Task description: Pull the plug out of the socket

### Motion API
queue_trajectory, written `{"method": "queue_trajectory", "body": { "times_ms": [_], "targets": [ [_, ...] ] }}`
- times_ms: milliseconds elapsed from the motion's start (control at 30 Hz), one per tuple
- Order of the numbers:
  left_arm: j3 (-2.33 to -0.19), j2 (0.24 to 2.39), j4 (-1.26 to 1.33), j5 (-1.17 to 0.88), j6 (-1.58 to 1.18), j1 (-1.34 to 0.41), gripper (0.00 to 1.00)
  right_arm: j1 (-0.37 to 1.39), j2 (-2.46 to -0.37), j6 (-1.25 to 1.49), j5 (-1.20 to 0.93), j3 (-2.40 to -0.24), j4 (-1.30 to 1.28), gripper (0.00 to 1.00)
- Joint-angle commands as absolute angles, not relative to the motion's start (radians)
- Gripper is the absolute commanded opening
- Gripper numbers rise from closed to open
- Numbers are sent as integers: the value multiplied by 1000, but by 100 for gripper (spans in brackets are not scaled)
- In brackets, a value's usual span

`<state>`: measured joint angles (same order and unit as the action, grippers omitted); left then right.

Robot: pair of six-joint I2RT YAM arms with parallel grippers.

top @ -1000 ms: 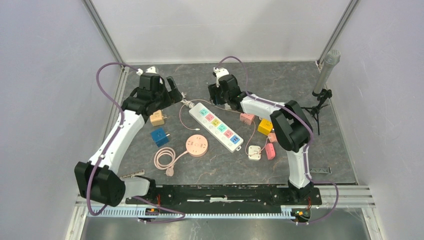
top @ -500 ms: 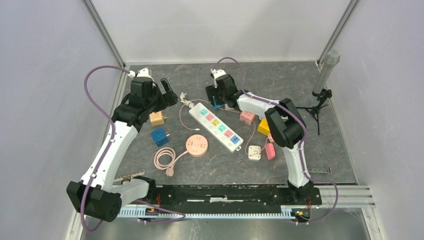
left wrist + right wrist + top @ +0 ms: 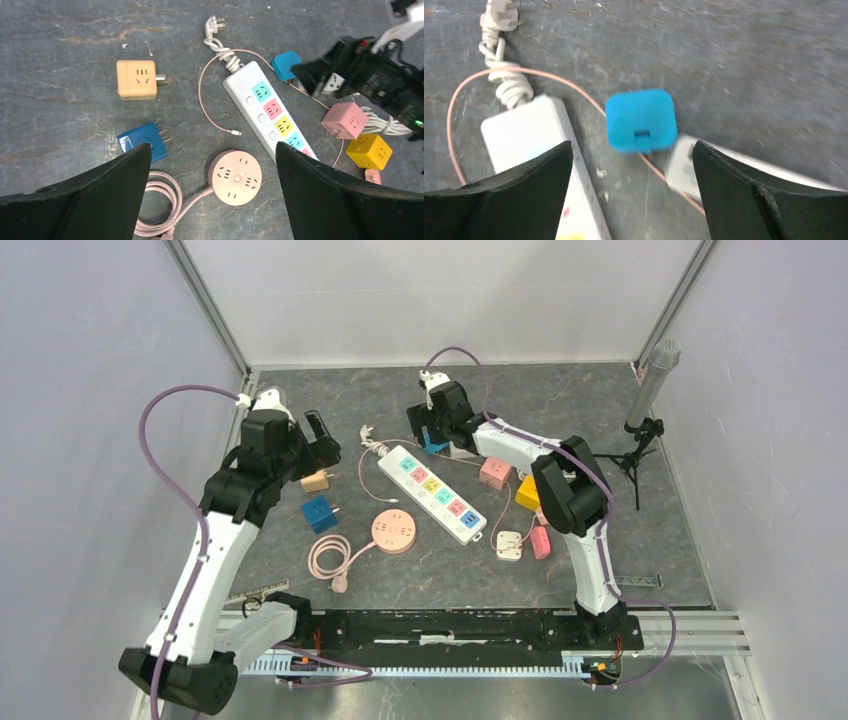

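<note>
A: What's diff vs a sec ago?

B: The blue plug shows now. A sec ago the right gripper sits beside the far end of the power strip & hides it. Now that gripper is still about there, fingers spread wide, pinching nothing.

A: So where's the plug?

B: Loose on the table, just beside the strip's cord end, not in any socket. The right wrist view is blurred, so can't tell if it touches the strip. The teal socket at that end is bare, as are the others the left wrist view shows.

A: And the left arm?

B: Backed off, toward the left wall. The left gripper is wide open w/ nothing in it, well apart from the strip. A sec ago it is near the strip's end, prob. to brace it.

A: Meaning for the task?

B: Prob. done: plug out, let go, left arm clearing. Only thing left, imo, is the retreat. The strip itself hasn't shifted, as far as the top view tells.
</note>
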<state>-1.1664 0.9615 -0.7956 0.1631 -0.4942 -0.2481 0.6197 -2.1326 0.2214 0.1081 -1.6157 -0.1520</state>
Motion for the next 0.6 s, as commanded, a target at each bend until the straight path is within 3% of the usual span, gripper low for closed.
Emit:
{"method": "queue_trajectory", "body": {
  "times_ms": [0, 267, 567],
  "targets": [
    [-1155, 857, -821, 180, -385, -244, 100, 622, -1818, 224, 158, -1441, -92, 92],
    [-1148, 697, -845, 305, -397, -244, 100, 624, -1241, 226, 424, -944, -101, 90],
    [-1328, 677, -1059, 388, -457, -244, 100, 630, -688, 190, 718, -894, -381, 89]
  ]
}}
